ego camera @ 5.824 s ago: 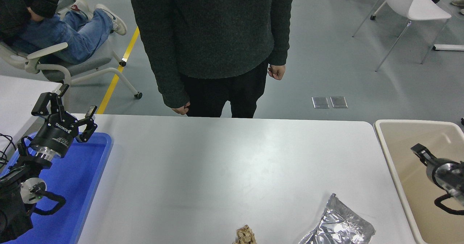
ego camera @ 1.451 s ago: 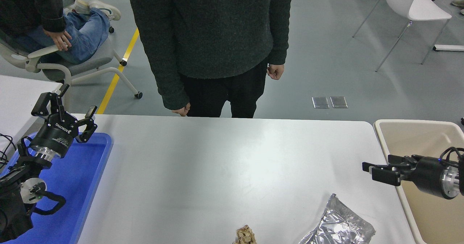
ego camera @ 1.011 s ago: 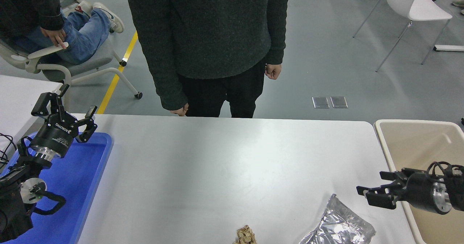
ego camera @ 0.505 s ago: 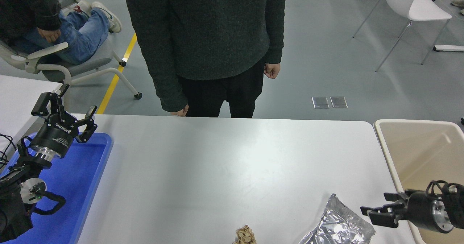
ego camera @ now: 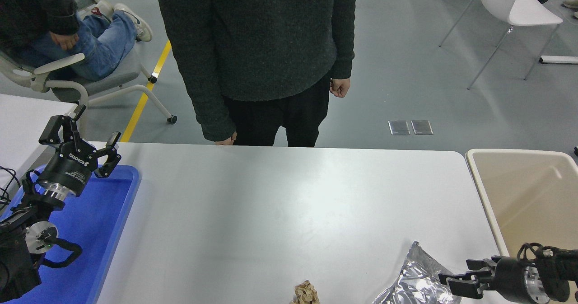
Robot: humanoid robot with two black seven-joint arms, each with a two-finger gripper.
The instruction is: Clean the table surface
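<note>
Bench surface (ego camera: 280,204) spreads wide before me. My right tool (ego camera: 454,283), fingers spread, hovers at the foil bag's (ego camera: 415,281) right edge, near side; my left tool (ego camera: 79,134), also spread, sits over the blue tray (ego camera: 104,231).

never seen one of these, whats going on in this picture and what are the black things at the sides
This is one view from a camera high on a robot, looking down over its white table. The black things are its two arms. The left gripper hangs open above a blue tray. The right gripper comes in low at the right, open, at the edge of a crumpled silver foil bag. It holds nothing. A small brown crumpled scrap lies nearby. A beige bin sits at the right. A person stands at the far side.
</note>
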